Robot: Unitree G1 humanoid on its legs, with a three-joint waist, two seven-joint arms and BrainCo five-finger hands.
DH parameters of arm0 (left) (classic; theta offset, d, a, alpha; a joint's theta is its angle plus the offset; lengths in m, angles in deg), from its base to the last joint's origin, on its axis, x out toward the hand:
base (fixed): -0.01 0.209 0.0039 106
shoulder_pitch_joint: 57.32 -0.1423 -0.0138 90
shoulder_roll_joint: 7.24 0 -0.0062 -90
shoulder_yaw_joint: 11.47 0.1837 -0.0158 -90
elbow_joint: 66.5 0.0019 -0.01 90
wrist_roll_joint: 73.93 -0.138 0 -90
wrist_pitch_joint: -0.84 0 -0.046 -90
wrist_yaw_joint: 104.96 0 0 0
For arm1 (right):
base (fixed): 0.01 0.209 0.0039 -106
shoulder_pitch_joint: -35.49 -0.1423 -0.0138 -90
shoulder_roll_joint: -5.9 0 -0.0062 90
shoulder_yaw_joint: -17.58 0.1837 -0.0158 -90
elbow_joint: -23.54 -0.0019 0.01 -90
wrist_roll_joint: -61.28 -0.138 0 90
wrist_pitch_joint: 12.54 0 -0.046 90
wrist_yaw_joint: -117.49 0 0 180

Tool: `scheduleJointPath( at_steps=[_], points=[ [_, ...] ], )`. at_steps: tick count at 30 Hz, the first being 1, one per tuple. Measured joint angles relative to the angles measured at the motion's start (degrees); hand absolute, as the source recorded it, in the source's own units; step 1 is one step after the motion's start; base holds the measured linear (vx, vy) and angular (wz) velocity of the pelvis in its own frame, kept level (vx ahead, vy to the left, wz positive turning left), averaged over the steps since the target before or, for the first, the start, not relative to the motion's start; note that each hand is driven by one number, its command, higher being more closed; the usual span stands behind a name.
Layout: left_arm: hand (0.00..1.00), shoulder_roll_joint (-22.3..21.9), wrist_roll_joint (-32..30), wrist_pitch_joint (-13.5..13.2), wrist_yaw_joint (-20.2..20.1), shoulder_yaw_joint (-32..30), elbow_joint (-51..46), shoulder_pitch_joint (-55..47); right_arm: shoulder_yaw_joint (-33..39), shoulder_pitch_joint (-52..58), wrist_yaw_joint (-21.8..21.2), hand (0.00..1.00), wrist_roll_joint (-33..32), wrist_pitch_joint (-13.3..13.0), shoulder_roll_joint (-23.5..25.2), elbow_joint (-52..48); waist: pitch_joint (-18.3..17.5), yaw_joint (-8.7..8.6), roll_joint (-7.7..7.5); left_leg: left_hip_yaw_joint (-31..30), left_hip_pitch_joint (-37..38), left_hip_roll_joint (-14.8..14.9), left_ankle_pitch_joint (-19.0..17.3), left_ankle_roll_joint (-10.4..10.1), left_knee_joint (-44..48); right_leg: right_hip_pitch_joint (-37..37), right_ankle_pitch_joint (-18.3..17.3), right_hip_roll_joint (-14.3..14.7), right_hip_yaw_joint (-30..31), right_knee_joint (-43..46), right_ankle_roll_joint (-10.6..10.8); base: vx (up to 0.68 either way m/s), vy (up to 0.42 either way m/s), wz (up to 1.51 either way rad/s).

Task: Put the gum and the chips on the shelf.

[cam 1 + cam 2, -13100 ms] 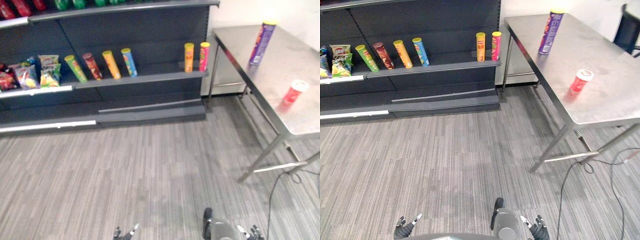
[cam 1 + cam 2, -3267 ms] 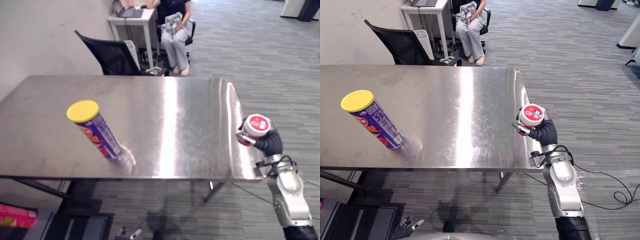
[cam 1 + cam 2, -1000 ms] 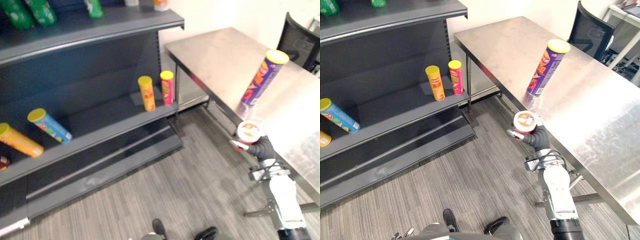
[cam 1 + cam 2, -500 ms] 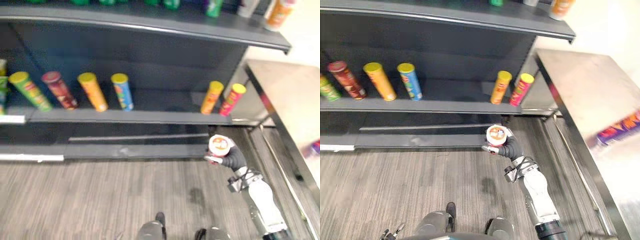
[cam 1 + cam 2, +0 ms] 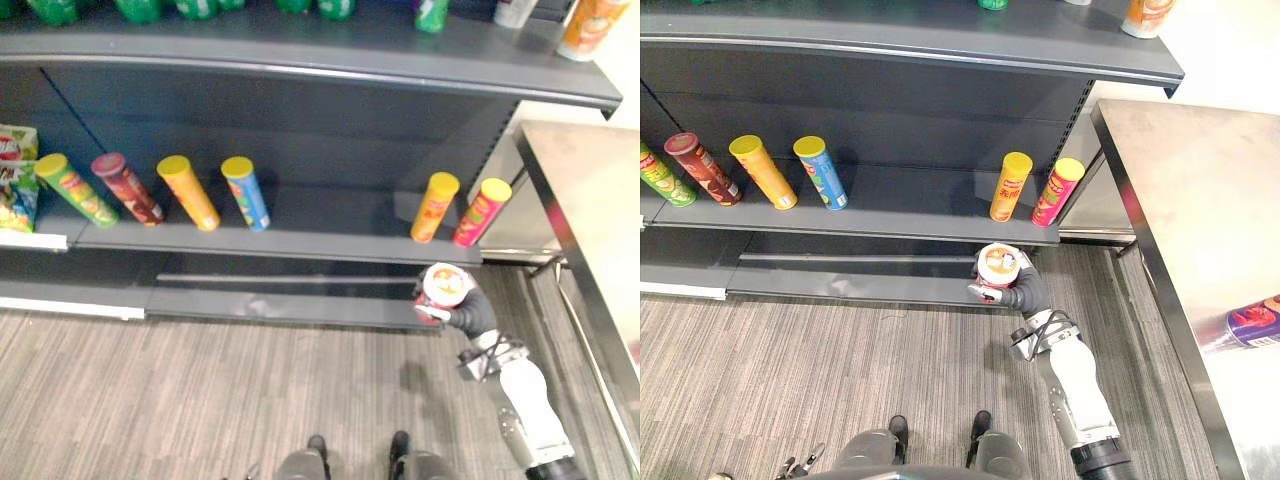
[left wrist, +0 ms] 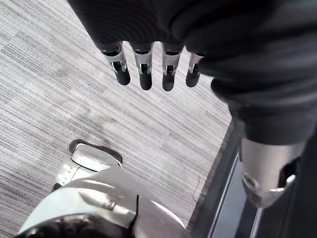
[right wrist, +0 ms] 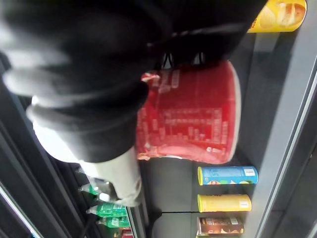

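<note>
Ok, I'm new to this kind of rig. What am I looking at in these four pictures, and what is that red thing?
This is a humanoid robot on two legs, with two arms that end in fingered hands. The two wide pictures come from a pair of cameras in its head, looking down. In front stands a dark shelf with a row of chip cans. To the right, a steel table carries a purple can. The two close pictures come from cameras on the wrists, each looking along its own hand. The right hand has its fingers curled round a red tub with a white lid, held out toward the shelf. The left hand hangs with straight fingers over the carpet and holds nothing.
</note>
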Motion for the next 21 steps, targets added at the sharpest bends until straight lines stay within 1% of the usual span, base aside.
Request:
scheduleJointPath(
  at_steps=[4,6,7,8,9,10,11,12,13,14,15,16,17,18,19,20,21],
  points=[
    [0.0,0.17,0.03,0.07,-0.02,0.65,-0.07,0.24,-0.17,0.93,-0.48,1.0,0.0,-0.05,0.12,0.01,-0.24,0.15,0.27,-0.45,0.46,-0.27,0.19,-0.01,-0.01,0.66,-0.39,-0.11,-0.66,-0.15,-0.5,0.04,0.0,0.09],
    [0.0,0.29,1.08,0.1,-0.25,1.24,-0.04,0.24,-0.19,1.34,-0.99,1.0,0.0,-0.06,0.14,0.01,-0.3,0.11,0.45,-0.44,0.32,-0.47,0.19,-0.01,0.19,0.65,-1.19,-0.22,-0.64,-0.11,-0.95,0.0,0.002,0.02],
    [0.0,0.32,2.62,0.11,-0.75,1.58,-0.04,0.39,-0.16,2.06,-1.47,1.0,-0.04,-0.16,0.13,0.0,-0.37,-0.06,0.74,-0.53,0.15,-0.36,0.0,-0.02,0.52,0.6,-1.61,-0.02,-0.64,0.11,-1.25,-0.03,-0.035,0.03],
    [0.0,0.38,4.46,0.23,-1.33,1.96,0.0,0.59,-0.17,3.22,-1.54,1.0,-0.02,-0.47,0.09,-0.01,-0.62,-0.13,1.55,-0.59,-0.84,0.3,-1.09,0.07,1.87,0.49,-2.15,0.68,-0.67,0.49,-1.83,-0.04,-0.046,0.01],
    [0.0,0.44,5.12,0.43,-1.59,2.25,0.0,0.73,-0.2,3.88,-1.55,1.0,-0.02,-0.64,0.1,0.0,-0.6,-0.1,1.91,-0.5,-1.01,0.74,-1.82,0.06,2.92,0.53,-2.7,1.18,-0.64,0.84,-2.15,-0.04,-0.07,-0.07],
    [0.0,0.43,6.67,1.13,-2.52,2.38,0.08,0.98,-0.24,5.09,-1.57,1.0,0.0,-0.74,0.11,-0.01,-0.7,-0.02,2.69,-0.29,-1.65,1.58,-2.7,0.04,4.7,0.67,-3.36,1.77,-0.57,1.42,-2.69,-0.02,-0.064,-0.11],
    [0.0,0.51,6.73,1.23,-3.21,2.57,0.07,1.03,-0.24,5.8,-1.57,1.0,0.02,-0.8,0.11,-0.01,-0.79,0.04,3.08,-0.25,-1.67,1.98,-2.78,-0.09,5.33,0.67,-3.86,1.99,-0.56,2.06,-2.87,0.0,-0.067,-0.06],
    [0.0,0.59,6.66,1.23,-3.58,3.08,0.06,1.21,-0.17,6.42,-1.52,1.0,0.02,-0.95,0.09,-0.02,-0.86,-0.16,3.31,-0.09,-1.58,2.15,-2.48,-0.25,5.51,0.65,-4.59,2.02,-0.63,2.73,-2.83,0.02,-0.064,0.15],
    [0.0,0.55,6.67,1.31,-3.78,3.97,0.04,1.75,0.26,7.19,-1.37,1.0,0.07,-1.35,0.12,0.02,-0.81,-0.54,3.29,0.8,-1.78,1.99,-1.17,-0.37,6.73,0.66,-5.55,1.4,-0.89,3.59,-2.84,0.02,-0.072,0.25],
    [0.0,0.46,6.68,1.4,-4.0,4.59,-0.05,2.03,0.4,7.4,-1.26,1.0,0.41,-1.58,0.09,0.1,-0.77,-0.55,3.2,1.64,-1.8,1.74,0.1,-0.45,7.97,0.99,-6.09,0.72,-1.06,4.25,-2.97,0.01,-0.091,0.31],
    [0.0,0.52,6.64,1.41,-4.34,4.59,-0.11,2.2,0.3,7.15,-1.23,1.0,1.32,-2.02,0.18,0.09,-0.28,-0.59,2.88,1.84,-2.63,1.22,2.15,-0.71,10.67,2.45,-6.45,-0.33,-1.2,4.01,-3.25,-0.01,-0.068,0.23],
    [0.0,0.7,6.63,1.4,-4.8,4.59,-0.46,2.25,0.32,6.83,-1.21,1.0,1.55,-2.5,0.32,0.09,0.58,-0.6,1.9,2.05,-3.74,1.01,1.99,-0.76,13.06,3.51,-6.63,-1.09,-1.23,3.79,-3.33,-0.03,-0.073,0.16],
    [0.0,0.73,6.69,1.6,-5.26,4.71,-0.47,2.09,0.21,5.81,-1.21,1.0,2.12,-2.71,0.62,0.17,0.77,-0.39,2.43,2.34,-4.61,2.03,1.3,-0.83,12.71,4.55,-7.0,-1.34,-1.18,3.76,-3.8,-0.02,-0.039,0.06],
    [0.0,0.68,6.69,1.83,-5.36,4.91,-0.43,2.01,0.21,5.22,-1.22,1.0,2.4,-2.74,0.46,0.2,0.93,-0.38,2.7,2.41,-5.12,2.82,1.42,-0.98,12.16,4.94,-7.11,-1.39,-1.18,3.81,-3.8,0.0,-0.016,-0.05],
    [0.0,0.58,6.7,2.16,-5.51,5.36,-0.4,1.78,0.04,4.44,-1.24,1.0,2.58,-2.76,0.16,0.35,0.98,-0.34,2.96,2.52,-6.05,4.19,2.08,-1.34,9.91,5.6,-7.31,-1.55,-0.97,3.79,-3.66,0.03,0.026,-0.1],
    [0.0,0.58,6.72,2.15,-5.58,5.56,-0.33,1.47,-0.02,4.41,-1.33,1.0,2.58,-2.9,0.09,0.35,0.95,-0.27,3.0,2.53,-6.5,4.78,2.51,-1.49,8.4,5.7,-7.48,-1.58,-0.73,3.98,-3.45,0.08,0.105,-0.25],
    [0.0,0.49,6.65,2.18,-5.79,5.73,0.14,1.11,-0.19,4.53,-1.7,1.0,2.51,-3.18,-0.31,0.6,0.86,-0.05,3.16,2.58,-6.63,6.27,4.48,-2.31,4.12,5.73,-7.98,-1.5,-0.08,4.45,-2.98,0.09,0.131,-0.28]
  ],
)
